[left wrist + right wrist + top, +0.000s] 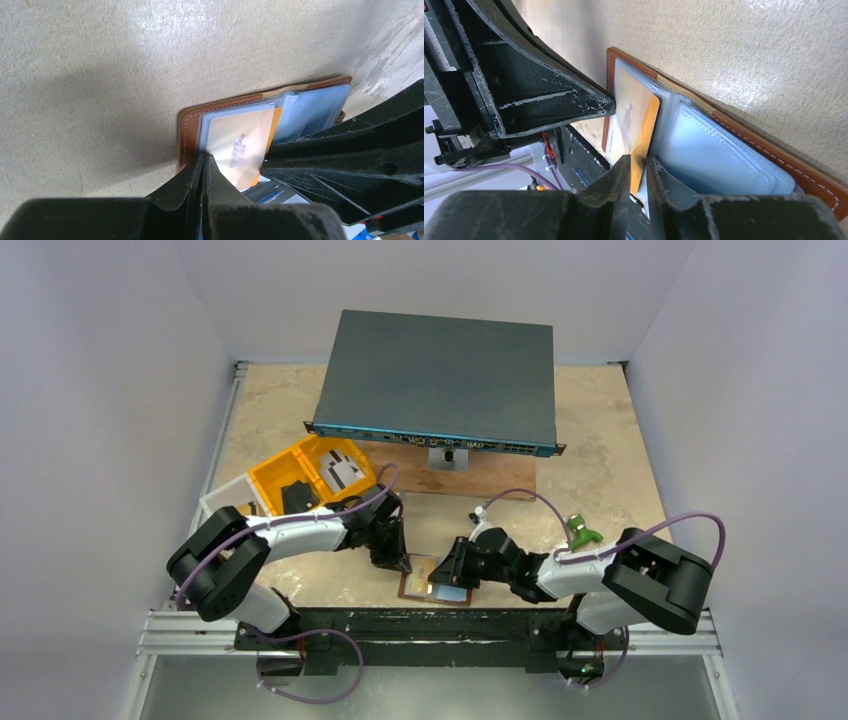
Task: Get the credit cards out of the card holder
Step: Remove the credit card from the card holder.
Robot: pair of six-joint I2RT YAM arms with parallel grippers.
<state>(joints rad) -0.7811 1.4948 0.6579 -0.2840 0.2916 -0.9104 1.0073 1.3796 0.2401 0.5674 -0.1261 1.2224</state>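
The brown leather card holder (418, 589) lies open at the table's near edge, its pale blue clear pockets (719, 155) facing up. An orange credit card (631, 115) sticks out of the left pocket toward the holder's middle. My right gripper (638, 159) is shut on that card's right edge, which sits between its narrow jaws. My left gripper (205, 156) is shut and empty, its tips pressed on the holder's left leather border (189, 130). A pale card (345, 468) and a black card (297, 497) lie in the yellow tray (268, 476).
A dark network switch (435, 380) on a wooden board (470, 475) fills the back of the table. A clear plastic box (225, 502) stands left of the yellow tray. The metal rail (430, 625) runs just below the holder.
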